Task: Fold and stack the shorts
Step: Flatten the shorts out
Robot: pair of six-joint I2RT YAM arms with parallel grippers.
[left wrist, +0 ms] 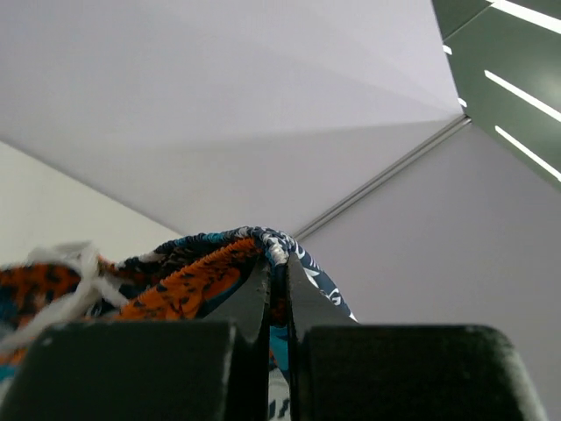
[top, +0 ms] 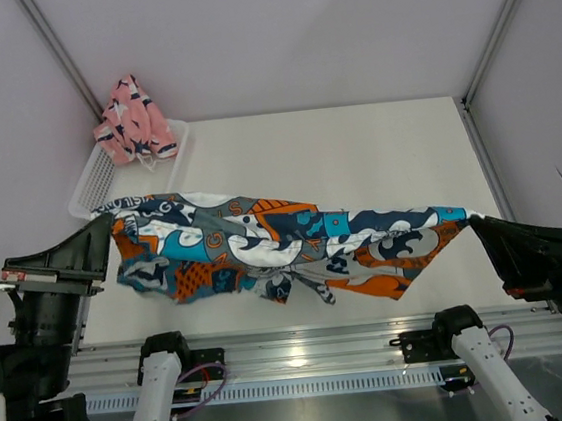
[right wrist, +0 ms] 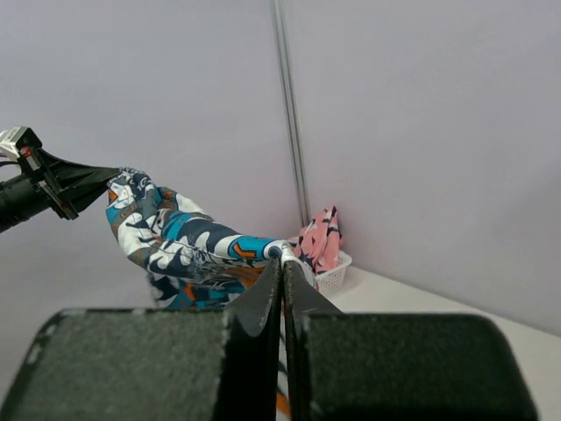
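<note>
Left end effector (left wrist: 276, 263): clenched on one end of the printed shorts (top: 285, 245), with cloth bunched over its tips.
Right end effector (right wrist: 282, 261): clenched on the opposite end, pinching a thin fold.
Printed shorts: strung between both arms over the counter (top: 375, 150); the middle sags and the white drawcord (left wrist: 66, 294) dangles.
Handling: likely light and limp. It drapes wherever unsupported and may slip from a small pinch.
Where to hold: probably seamed corners at the waistband or hem, hands wide apart.
Pink shorts (top: 133, 120): heaped in the basket (top: 92, 185) at the far left, well apart. Probably just as soft, and best taken from the top.
</note>
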